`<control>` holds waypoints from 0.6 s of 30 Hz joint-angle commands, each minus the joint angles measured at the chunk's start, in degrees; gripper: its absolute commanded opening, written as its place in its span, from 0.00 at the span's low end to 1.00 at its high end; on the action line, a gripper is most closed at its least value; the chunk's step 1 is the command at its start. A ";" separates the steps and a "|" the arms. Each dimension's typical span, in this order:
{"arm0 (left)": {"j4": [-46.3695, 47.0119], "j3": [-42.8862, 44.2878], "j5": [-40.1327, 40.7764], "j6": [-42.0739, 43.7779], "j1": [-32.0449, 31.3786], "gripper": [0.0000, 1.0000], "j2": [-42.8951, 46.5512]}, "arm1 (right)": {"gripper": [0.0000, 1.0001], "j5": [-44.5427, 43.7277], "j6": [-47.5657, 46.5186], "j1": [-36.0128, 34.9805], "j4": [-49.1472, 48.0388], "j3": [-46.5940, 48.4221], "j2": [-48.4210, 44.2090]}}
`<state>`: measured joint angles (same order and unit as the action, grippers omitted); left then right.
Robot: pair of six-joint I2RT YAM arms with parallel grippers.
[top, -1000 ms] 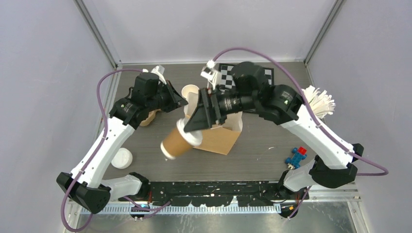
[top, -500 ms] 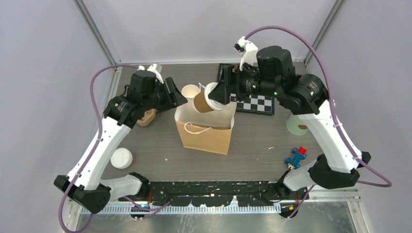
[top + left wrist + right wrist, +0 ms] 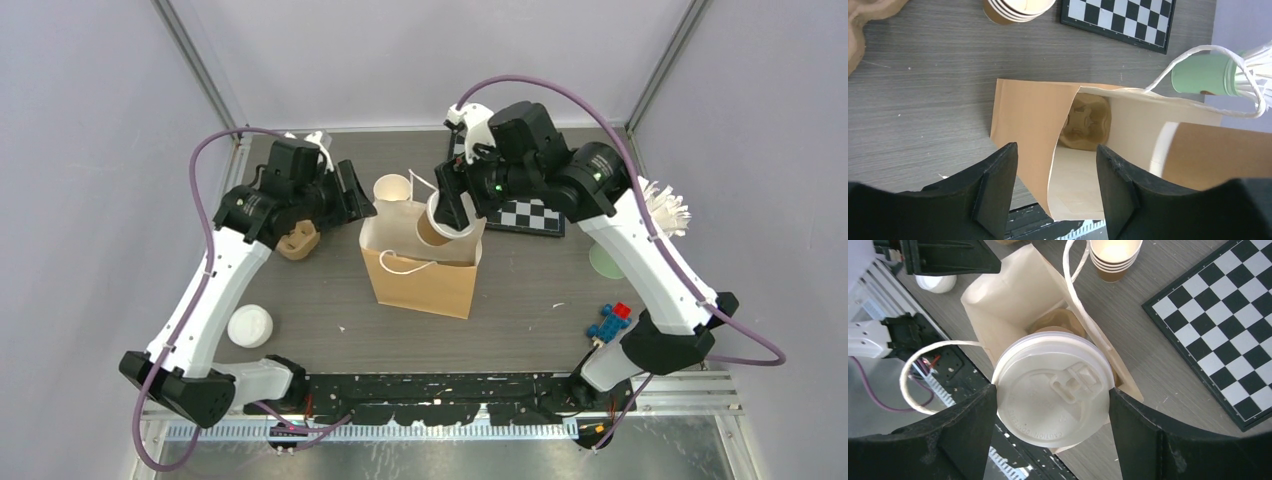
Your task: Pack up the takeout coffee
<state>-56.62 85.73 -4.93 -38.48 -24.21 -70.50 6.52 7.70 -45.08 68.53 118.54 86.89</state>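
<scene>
The takeout coffee [image 3: 1053, 395], a tan cup under a round white lid, hangs over the mouth of the upright brown paper bag [image 3: 420, 282]. My right gripper [image 3: 1052, 411] is shut on it, one black finger on each side of the lid. In the top view the cup [image 3: 438, 222] tilts into the bag's opening from the right. My left gripper [image 3: 1055, 186] is open at the bag's left rim [image 3: 1023, 115]. The paper wall's edge runs between its fingers untouched. A tan moulded piece [image 3: 1088, 122] lies at the bottom of the bag.
A stack of lidless tan cups [image 3: 392, 190] stands just behind the bag, beside a checkerboard [image 3: 530, 212]. A brown pulp tray [image 3: 298, 240] and a loose white lid [image 3: 249, 325] lie left. At the right are a green cup [image 3: 610, 258] and a blue-red toy [image 3: 610, 322].
My right arm carried the lidded cup back and down over the bag's mouth. The bag now stands upright. My left gripper opened and let go of the bag's rim.
</scene>
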 commanded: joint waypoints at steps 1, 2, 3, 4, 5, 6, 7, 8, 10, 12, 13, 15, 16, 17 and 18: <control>1.33 0.87 -5.22 3.37 1.04 0.59 -1.54 | 0.76 -3.12 -6.41 -2.43 -2.97 -1.71 1.30; 1.70 1.08 -6.36 3.53 1.08 0.58 -2.62 | 0.76 -4.68 -7.25 -3.34 -3.13 -2.80 1.26; 1.46 1.41 -7.28 3.63 1.05 0.56 -3.48 | 0.76 -5.85 -9.42 -4.51 -3.07 -3.79 1.27; 0.86 1.95 -8.14 3.79 1.04 0.54 -4.23 | 0.76 -7.89 -10.94 -5.69 -2.87 -4.57 1.26; 0.00 2.47 -8.83 4.01 1.04 0.52 -5.08 | 0.76 -9.35 -11.98 -6.85 -2.70 -5.11 1.31; -0.86 3.03 -9.54 4.43 1.09 0.50 -5.65 | 0.76 -10.13 -12.57 -7.61 -2.63 -5.60 1.23; -1.73 3.61 -10.10 4.91 1.09 0.49 -6.22 | 0.76 -10.40 -12.96 -8.41 -2.59 -6.00 1.14; -2.59 4.17 -10.31 5.51 1.09 0.47 -6.61 | 0.76 -10.58 -13.31 -9.21 -2.64 -6.47 1.09; -3.53 5.24 -10.41 6.74 1.08 0.41 -7.21 | 0.77 -11.37 -14.54 -11.33 -3.05 -7.31 0.94; -2.42 5.66 -11.46 8.21 1.09 0.21 -7.17 | 0.77 -12.21 -15.68 -12.76 -4.41 -8.56 0.69; -0.88 5.30 -12.25 8.91 1.09 0.11 -6.98 | 0.77 -12.52 -16.14 -13.24 -5.75 -9.31 0.51; 3.30 4.15 -14.82 9.37 1.07 0.04 -6.27 | 0.77 -13.11 -17.51 -13.66 -7.79 -10.51 0.30; 5.64 3.57 -16.44 9.54 1.09 0.01 -5.97 | 0.77 -13.39 -18.14 -13.78 -8.92 -11.15 0.11; 7.79 2.77 -17.84 9.56 1.09 0.00 -5.54 | 0.77 -13.64 -18.87 -13.79 -10.21 -11.92 -0.12; 10.04 1.73 -19.00 9.47 1.09 0.00 -5.11 | 0.77 -13.81 -19.70 -13.78 -11.66 -12.72 -0.49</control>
<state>-56.42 88.27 -17.06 -30.94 -23.44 -78.46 -4.38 -7.57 -58.76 63.92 107.74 88.86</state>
